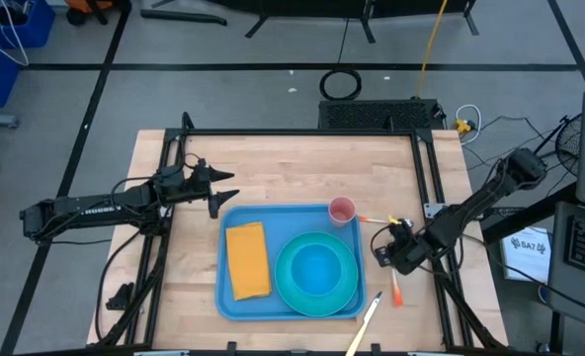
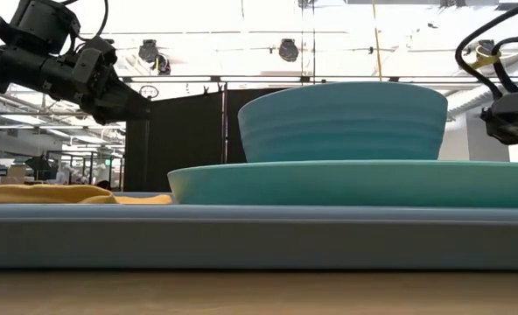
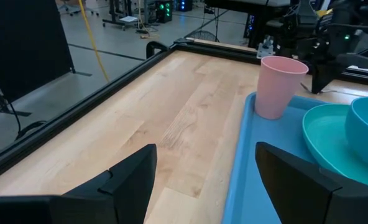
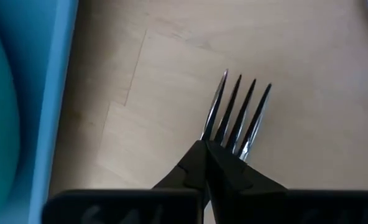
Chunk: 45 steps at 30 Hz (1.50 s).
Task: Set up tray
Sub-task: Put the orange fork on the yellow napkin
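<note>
On the large flat blue plastic tray [image 1: 235, 300]: orange napkin [image 1: 247, 260], turquoise bowl [image 1: 317, 267] on plate [image 1: 285, 282], pink cup [image 1: 342, 211]. Right claw [image 4: 216, 163] shut above a metal fork [image 4: 237, 118]; left claw [image 3: 199, 177] spread.

A pink cup [image 1: 342, 210], an orange-yellow napkin [image 1: 247, 260] and a turquoise bowl [image 1: 316, 269] on a turquoise plate [image 1: 350, 295]; a fork [image 4: 237, 118] on the wooden desk [image 1: 283, 168].

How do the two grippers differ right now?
The left gripper hangs off the tray's far left corner with its jaws open and empty; the right gripper is beside the tray's right edge with its jaws shut and empty above a fork. The left one points toward the pink cup; the right one points down at the bare wood. Both are outside the tray.
</note>
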Each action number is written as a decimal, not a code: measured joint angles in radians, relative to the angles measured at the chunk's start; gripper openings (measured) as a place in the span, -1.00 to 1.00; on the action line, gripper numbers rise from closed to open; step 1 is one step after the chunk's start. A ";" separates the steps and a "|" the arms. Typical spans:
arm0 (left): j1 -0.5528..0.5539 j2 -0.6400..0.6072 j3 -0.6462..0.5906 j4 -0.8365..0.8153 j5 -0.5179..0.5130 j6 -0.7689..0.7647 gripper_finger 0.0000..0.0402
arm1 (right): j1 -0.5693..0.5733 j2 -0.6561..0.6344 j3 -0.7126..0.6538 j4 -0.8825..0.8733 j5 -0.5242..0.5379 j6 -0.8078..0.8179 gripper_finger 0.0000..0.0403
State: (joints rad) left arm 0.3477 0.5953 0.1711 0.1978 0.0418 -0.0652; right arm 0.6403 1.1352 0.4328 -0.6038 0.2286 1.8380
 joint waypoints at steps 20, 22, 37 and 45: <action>0.000 0.000 0.000 -0.001 0.000 -0.008 0.38 | 0.010 -0.259 -0.001 -0.080 -0.161 0.076 -0.53; 0.000 0.000 0.000 -0.003 0.000 -0.006 0.38 | 0.010 -0.264 -0.001 -0.123 -0.180 0.084 -0.53; 0.000 0.000 0.000 -0.014 0.000 -0.004 0.37 | 0.009 -0.278 -0.058 -0.160 0.030 0.031 -0.52; 0.000 0.000 0.000 -0.014 0.000 -0.006 0.38 | 0.009 -0.282 -0.145 -0.028 0.040 0.031 -0.52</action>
State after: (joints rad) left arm 0.3477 0.5955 0.1711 0.1835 0.0422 -0.0716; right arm 0.6491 0.8531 0.2878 -0.6320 0.2690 1.8690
